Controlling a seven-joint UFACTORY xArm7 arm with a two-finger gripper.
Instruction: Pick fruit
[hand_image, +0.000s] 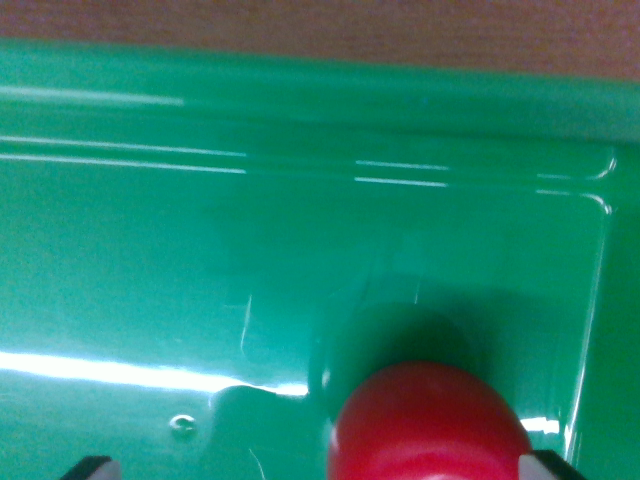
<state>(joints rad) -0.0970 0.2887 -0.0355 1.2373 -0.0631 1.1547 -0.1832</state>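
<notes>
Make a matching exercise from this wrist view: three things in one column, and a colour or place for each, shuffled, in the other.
Things:
1. fruit
2. tray
3. surface outside the tray

Descriptions:
A. brown strip along the top edge of the wrist view
B. red and rounded, at the bottom edge, right of centre
C. glossy green, filling most of the picture, with a raised rim

Pairs: 1-B, 2-C, 3-A

The fruit sits over the tray floor near the tray's side on the wrist view's right.
</notes>
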